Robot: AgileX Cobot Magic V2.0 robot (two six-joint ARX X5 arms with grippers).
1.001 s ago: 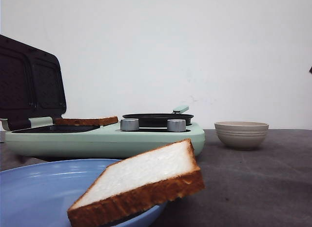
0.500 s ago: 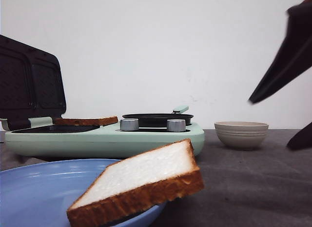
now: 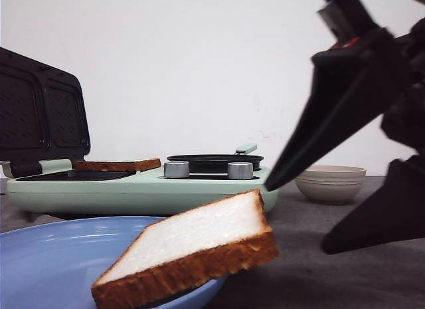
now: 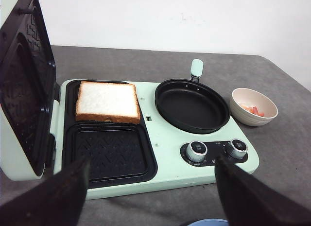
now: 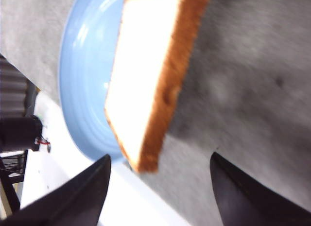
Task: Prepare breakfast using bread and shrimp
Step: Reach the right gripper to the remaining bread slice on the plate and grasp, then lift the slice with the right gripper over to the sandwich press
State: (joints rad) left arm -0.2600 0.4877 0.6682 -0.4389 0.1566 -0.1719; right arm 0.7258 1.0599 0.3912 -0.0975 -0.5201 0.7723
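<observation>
One slice of bread (image 3: pixel 192 246) leans over the rim of a blue plate (image 3: pixel 46 256) at the front; it also shows in the right wrist view (image 5: pixel 146 65). A second slice (image 4: pixel 108 100) lies flat in the sandwich maker's far tray. A beige bowl (image 4: pixel 253 107) holds the shrimp. My right gripper (image 3: pixel 295 219) is open and empty, just right of the plate's slice, not touching it. My left gripper (image 4: pixel 151 160) is open and empty, above the table in front of the sandwich maker.
The mint-green breakfast maker (image 3: pixel 146 189) stands behind the plate, its dark lid (image 3: pixel 40 116) raised at the left. It carries a black pan (image 4: pixel 192 105) and two knobs (image 4: pixel 196 150). The table's near edge runs close under the plate (image 5: pixel 82 80).
My right gripper has come into the front view from the right and moved left and down toward the slice on the plate. The bread and plate have not moved.
</observation>
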